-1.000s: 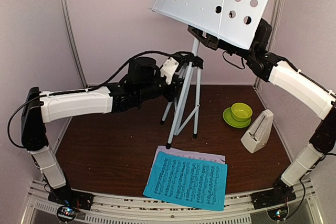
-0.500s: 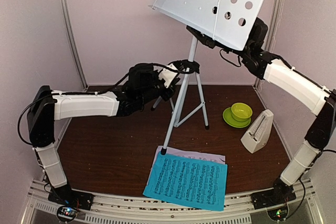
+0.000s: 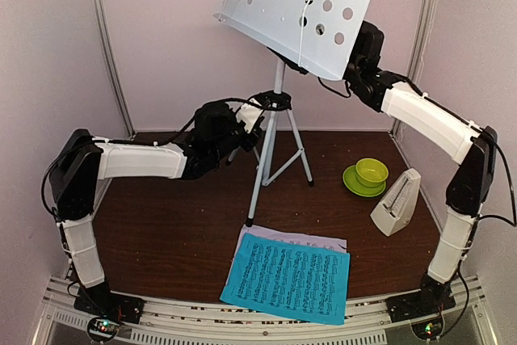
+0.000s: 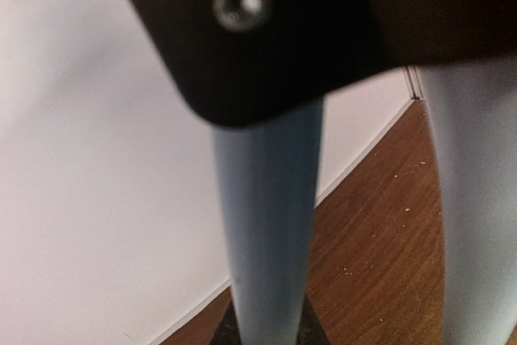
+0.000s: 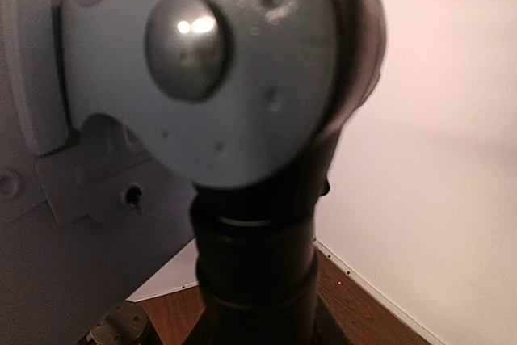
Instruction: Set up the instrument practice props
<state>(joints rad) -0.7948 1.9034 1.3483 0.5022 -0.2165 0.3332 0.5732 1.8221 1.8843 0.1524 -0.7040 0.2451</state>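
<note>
Music-stand desk [image 3: 283, 6], pale and perforated, is positioned high at the rear centre of the workspace and is tilted. It is carried on a black neck [image 5: 254, 280] beneath a grey pivot bracket [image 5: 202, 78]. The neck is gripped by the right gripper [image 3: 354, 62] just behind the lower edge of the desk, with the jaws closed part-way around it; in the wrist view the fingers are largely hidden by the neck. Below the desk, the grey tripod legs [image 3: 260, 167] are spread from a black hub [image 3: 275, 101]. One leg is clamped just under the hub by the left gripper [image 3: 255, 115], whose jaws are drawn nearly together on the thin tube. The front foot is placed at the table [image 3: 161, 224], just behind the sheets. A cyan music sheet [image 3: 287, 278] is laid flat at the near edge, on top of a lilac music sheet [image 3: 323, 241], of which only the far margin is exposed. A cream metronome [image 3: 397, 204] is stood upright at the right, with a lime-green cup [image 3: 371, 170] on a saucer [image 3: 352, 184] just behind it.
</note>
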